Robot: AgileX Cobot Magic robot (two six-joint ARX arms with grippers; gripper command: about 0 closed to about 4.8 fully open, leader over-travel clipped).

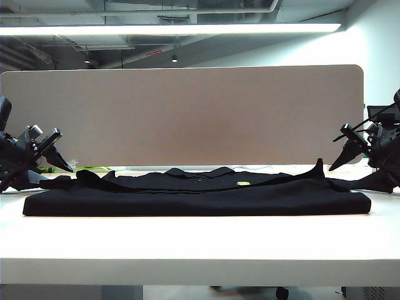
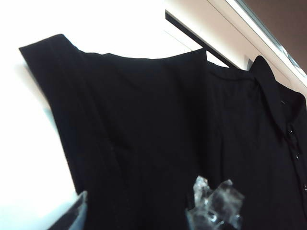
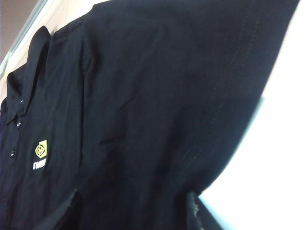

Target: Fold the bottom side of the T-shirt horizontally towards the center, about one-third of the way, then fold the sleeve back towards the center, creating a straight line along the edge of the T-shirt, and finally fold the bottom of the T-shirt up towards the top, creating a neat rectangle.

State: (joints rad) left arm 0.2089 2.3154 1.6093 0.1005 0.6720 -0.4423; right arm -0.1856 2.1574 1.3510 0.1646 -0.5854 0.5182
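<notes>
T-shirt point(image 1: 200, 195) flat on the white table point(image 1: 200, 244), between two raised grippers.
Left gripper point(image 1: 51, 150) hangs off its left end, right gripper point(image 1: 350, 150) off its right; both have jaws apart, holding nothing, above the fabric.

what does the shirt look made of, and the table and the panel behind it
T-shirt: soft matte black knit, probably cotton-like; it creases and drapes, with stitched seams, buttons and a printed yellow-green logo.
Table: smooth white top, likely laminate; it glares under the light.
Back panel: flat beige, matte, possibly fabric-covered; texture too fine to tell.
</notes>
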